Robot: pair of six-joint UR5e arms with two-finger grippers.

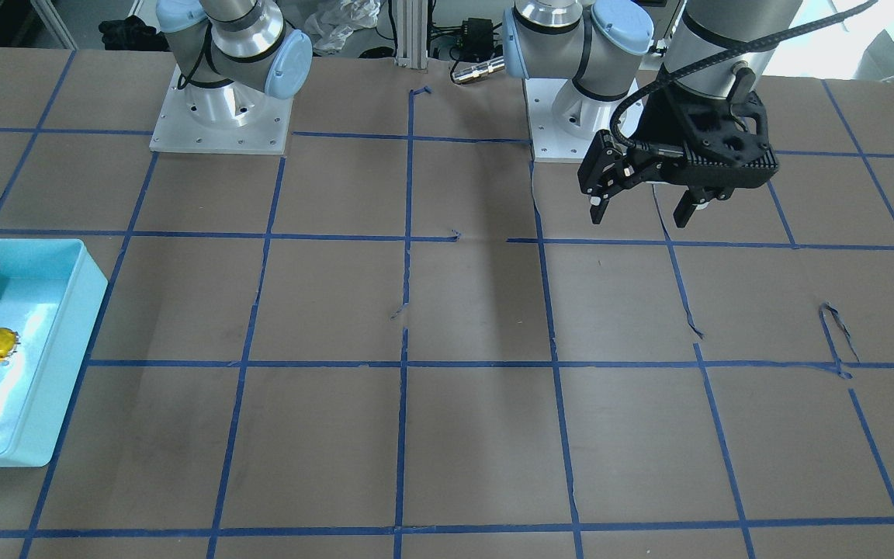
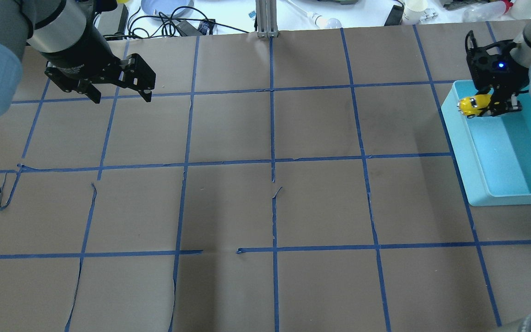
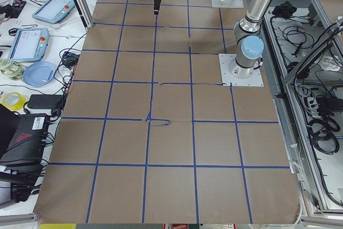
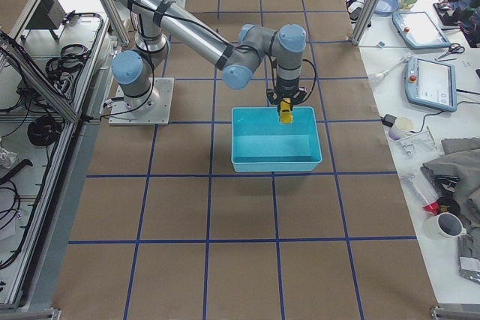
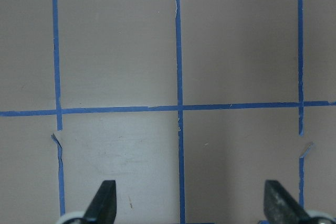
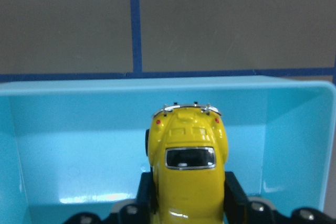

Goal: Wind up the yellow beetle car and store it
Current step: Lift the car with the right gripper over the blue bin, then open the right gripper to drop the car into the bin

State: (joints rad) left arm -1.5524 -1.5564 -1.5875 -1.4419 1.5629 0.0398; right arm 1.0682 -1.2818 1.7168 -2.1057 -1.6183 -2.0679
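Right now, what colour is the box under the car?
The box is light blue, clearest in the right wrist view.

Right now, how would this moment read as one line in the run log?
right gripper: jaws shut on yellow beetle car, over blue bin | left gripper: jaws open, empty, above table | car not yet released

No writing, number or brand can be read in any view. A white sticker [image 3: 38, 123] on a black case [image 3: 20, 142] beside the tabletop [image 3: 171, 148] carries print too small to make out. The screens of the nearer control tablet [image 3: 28, 44] and the farther control tablet [image 3: 53, 9] on the side bench are also too small to read.
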